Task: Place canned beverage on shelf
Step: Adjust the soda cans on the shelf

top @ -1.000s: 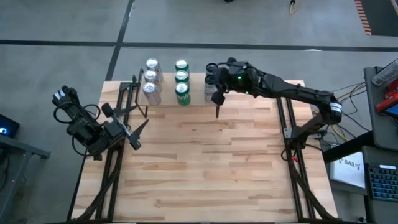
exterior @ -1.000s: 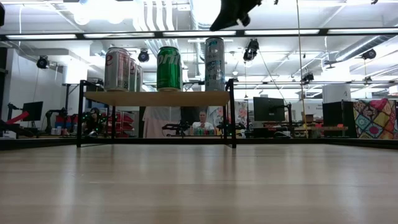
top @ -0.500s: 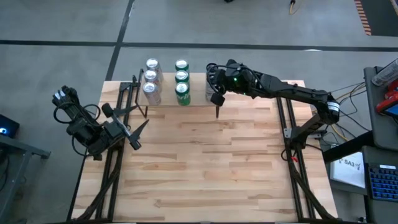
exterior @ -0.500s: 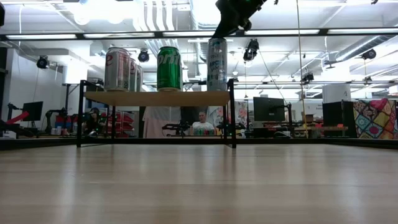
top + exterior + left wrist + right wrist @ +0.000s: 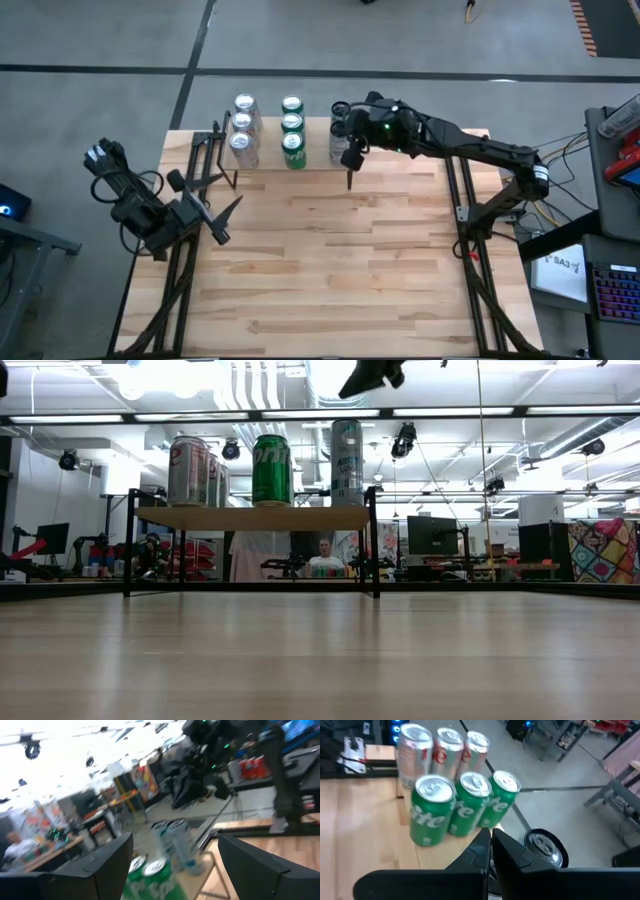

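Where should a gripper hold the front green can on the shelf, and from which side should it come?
Grip the front green can around its round wall, about mid-height, coming level from the table side. It stands upright at the shelf front edge; more green cans stand behind it and silver cans beside it, so only that side is free.

No full txt legible; green cans (image 5: 462, 810) show partial "ite".
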Controlling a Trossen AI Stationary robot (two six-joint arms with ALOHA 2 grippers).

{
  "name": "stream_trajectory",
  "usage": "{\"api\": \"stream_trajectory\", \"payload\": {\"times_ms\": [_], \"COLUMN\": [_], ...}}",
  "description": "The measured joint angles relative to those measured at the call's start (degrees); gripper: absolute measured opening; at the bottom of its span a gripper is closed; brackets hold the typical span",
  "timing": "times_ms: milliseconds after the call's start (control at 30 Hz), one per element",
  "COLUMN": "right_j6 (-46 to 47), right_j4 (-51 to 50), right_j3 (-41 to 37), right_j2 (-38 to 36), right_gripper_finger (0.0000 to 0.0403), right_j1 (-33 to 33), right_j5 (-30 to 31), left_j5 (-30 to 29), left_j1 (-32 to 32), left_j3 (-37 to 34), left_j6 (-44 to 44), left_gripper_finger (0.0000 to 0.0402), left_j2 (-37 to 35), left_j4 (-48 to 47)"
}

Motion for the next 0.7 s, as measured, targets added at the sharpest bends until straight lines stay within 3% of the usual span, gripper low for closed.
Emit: {"api": "stream_trajectory", "payload": {"times_ms": [167, 400, 533, 700], "right_j6": [-0.43, -1.6, -1.56, -1.44], "right_j4": [-0.4, -0.99, -1.93, -3.09], "right_j3": [1.72, 1.89, 1.89, 1.89], "right_j2": [0.0, -0.02, -0.04, -0.02], "right_gripper_finger": [0.0009, 0.0009, 0.0009, 0.0009], "right_j1": [2.74, 6.29, 6.96, 6.99], "right_j5": [0.01, -0.02, -0.02, -0.02], "left_j5": [3.6, -6.37, -5.69, -1.65], "left_j1": [0.12, 6.45, 10.25, 15.14], "left_j3": [0.0, 4.21, 7.91, 10.55], "left_j6": [-0.83, -0.77, -0.23, -0.67], "left_gripper_finger": [0.0278, 0.0258, 0.0192, 0.0052], "left_j2": [2.92, 4.66, 1.7, -2.02], "left_j4": [0.2, 1.31, -4.91, -11.98]}}
